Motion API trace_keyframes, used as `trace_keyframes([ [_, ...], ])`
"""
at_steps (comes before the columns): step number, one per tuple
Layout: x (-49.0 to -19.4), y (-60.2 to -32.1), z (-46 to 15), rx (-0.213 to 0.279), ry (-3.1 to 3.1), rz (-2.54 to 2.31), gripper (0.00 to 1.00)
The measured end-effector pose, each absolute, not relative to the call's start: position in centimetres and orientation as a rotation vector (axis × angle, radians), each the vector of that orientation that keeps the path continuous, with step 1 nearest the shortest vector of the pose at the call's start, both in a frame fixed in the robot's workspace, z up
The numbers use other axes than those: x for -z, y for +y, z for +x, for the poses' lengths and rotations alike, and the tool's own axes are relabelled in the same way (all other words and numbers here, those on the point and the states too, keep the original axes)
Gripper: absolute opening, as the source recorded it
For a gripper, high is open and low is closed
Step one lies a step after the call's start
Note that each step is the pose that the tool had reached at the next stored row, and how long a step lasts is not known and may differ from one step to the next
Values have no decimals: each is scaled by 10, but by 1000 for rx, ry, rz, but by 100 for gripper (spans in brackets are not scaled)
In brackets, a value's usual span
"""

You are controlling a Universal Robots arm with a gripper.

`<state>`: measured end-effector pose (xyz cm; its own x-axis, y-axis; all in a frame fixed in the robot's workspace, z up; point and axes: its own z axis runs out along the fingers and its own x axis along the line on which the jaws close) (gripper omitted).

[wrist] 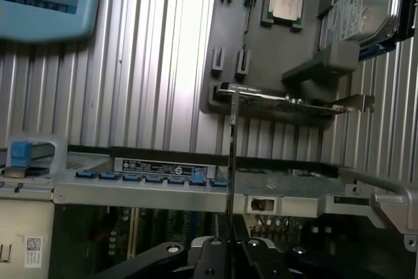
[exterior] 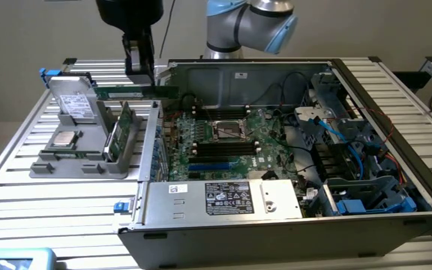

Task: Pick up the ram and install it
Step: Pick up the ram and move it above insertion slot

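Tool [exterior: 139, 82] pinches the ram [exterior: 117, 90] aloft between gray tray [exterior: 51, 167] and open computer case [exterior: 276, 239].

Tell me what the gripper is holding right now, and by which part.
The gripper holds the thin, narrow green circuit-board ram stick, pinched across its flat faces at the upper long edge, about mid-length.

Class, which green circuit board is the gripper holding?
The thin ram, held level by the gripper; the larger green card stands upright in the grey holder.

Slatted table [exterior: 36, 202]: computer case [exterior: 276, 239], gray tray [exterior: 62, 169]
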<state>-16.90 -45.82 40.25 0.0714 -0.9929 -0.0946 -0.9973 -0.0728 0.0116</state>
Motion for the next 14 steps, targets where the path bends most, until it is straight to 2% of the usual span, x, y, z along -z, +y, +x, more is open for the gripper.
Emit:
trace_keyframes([
  [14, -400, -458, -115, -71, 2115, -2274, 14],
])
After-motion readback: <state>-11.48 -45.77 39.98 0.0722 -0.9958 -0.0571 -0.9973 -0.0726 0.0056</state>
